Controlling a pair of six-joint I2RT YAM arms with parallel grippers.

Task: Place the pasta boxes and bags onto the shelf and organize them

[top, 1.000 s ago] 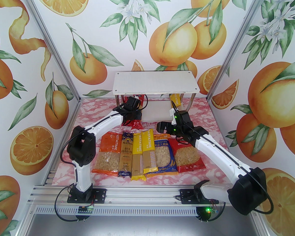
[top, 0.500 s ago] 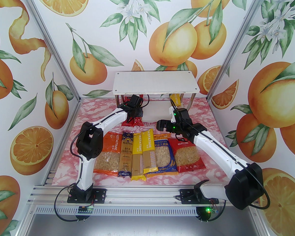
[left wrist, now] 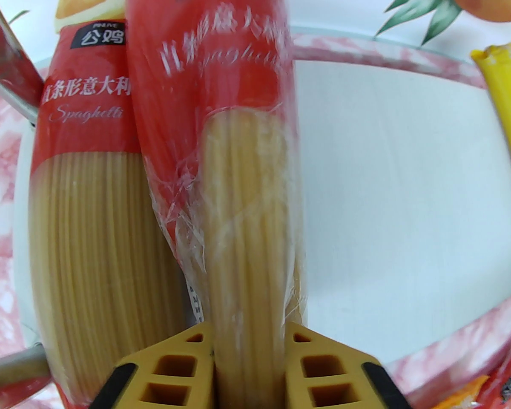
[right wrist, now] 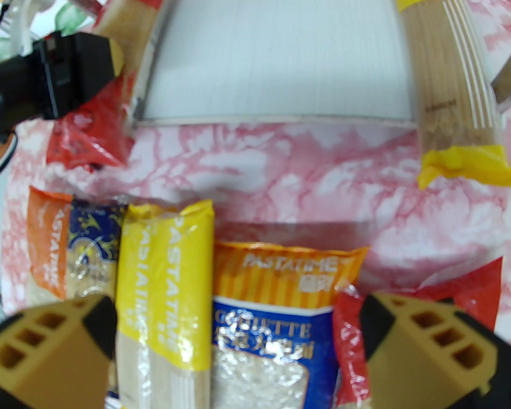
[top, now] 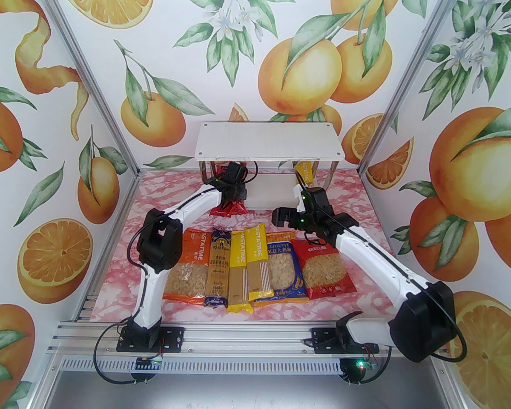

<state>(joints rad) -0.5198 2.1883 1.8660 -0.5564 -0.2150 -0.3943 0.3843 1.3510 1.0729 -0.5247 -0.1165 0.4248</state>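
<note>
Glossy plastic spaghetti pack (left wrist: 238,185); matt shelf board (left wrist: 387,185), perhaps laminate.

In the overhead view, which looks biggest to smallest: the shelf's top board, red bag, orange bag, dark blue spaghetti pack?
1. Shelf's top board.
2. Red bag and orange bag, about alike; the left arm covers part of the orange one.
3. Dark blue spaghetti pack, the narrowest.
</note>
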